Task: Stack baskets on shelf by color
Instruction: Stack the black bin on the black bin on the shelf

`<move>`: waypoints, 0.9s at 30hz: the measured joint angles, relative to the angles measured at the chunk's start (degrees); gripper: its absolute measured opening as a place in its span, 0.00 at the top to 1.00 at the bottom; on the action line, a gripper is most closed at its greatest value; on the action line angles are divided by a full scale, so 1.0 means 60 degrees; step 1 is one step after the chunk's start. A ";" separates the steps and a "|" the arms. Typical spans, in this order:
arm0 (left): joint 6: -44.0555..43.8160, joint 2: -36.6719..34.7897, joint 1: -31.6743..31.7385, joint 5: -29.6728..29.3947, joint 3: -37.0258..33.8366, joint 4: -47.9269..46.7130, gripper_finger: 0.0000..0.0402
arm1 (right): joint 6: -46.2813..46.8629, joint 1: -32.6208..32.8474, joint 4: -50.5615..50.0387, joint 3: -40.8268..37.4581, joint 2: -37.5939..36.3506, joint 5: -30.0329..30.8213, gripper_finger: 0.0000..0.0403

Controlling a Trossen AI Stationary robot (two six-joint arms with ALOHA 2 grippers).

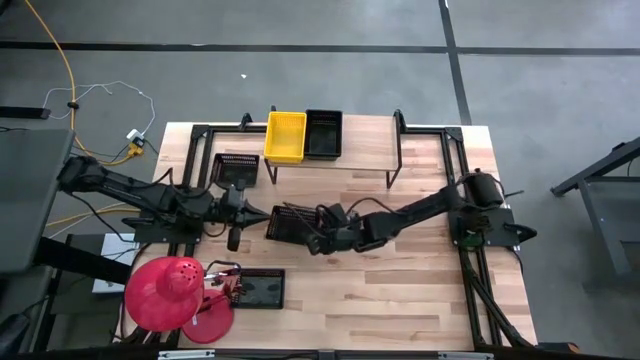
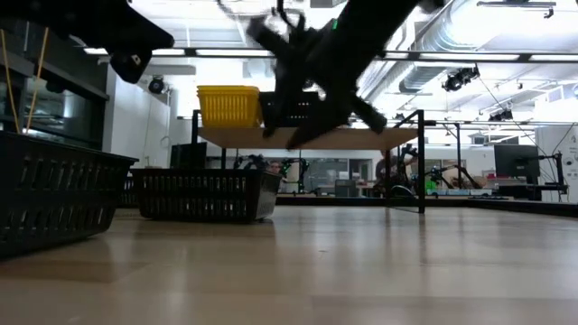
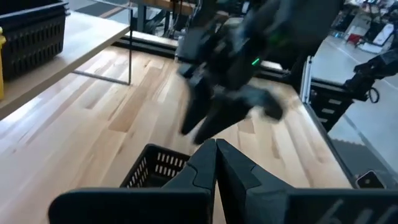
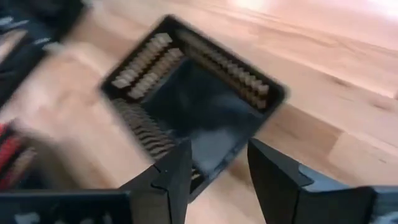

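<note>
Black basket (image 1: 292, 222) sits under the right gripper (image 1: 318, 240), fingers spread; it should straddle one wall squarely while the left gripper (image 1: 233, 240) waits pinched together

high: overhead, straight down | low: tabletop level | wrists: close

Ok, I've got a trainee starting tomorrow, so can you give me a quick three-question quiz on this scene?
1. True or false: the yellow basket sits on the shelf.
2. The basket before the open right gripper is: A yellow, B black, C red.
3. How many black baskets stand on the table, off the shelf?
Key: 1 true; 2 B; 3 three.
</note>
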 joint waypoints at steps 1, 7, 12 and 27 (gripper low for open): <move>-0.0003 -0.0023 -0.0036 -0.0003 0.0000 0.0007 1.00 | 0.0219 -0.0057 -0.0031 0.0000 0.0136 0.0056 0.64; 0.0011 -0.0057 -0.0233 0.0000 0.0004 -0.0015 1.00 | 0.0779 -0.0337 0.0399 -0.0007 0.0734 0.0031 0.64; 0.0000 -0.0061 -0.0372 0.0000 0.0004 -0.0018 1.00 | 0.0941 -0.0416 0.0570 -0.0007 0.0923 -0.0180 0.64; -0.0076 -0.0061 -0.0402 0.0000 0.0000 -0.0019 1.00 | -0.0305 -0.0427 0.0028 -0.0007 0.0930 0.0150 0.97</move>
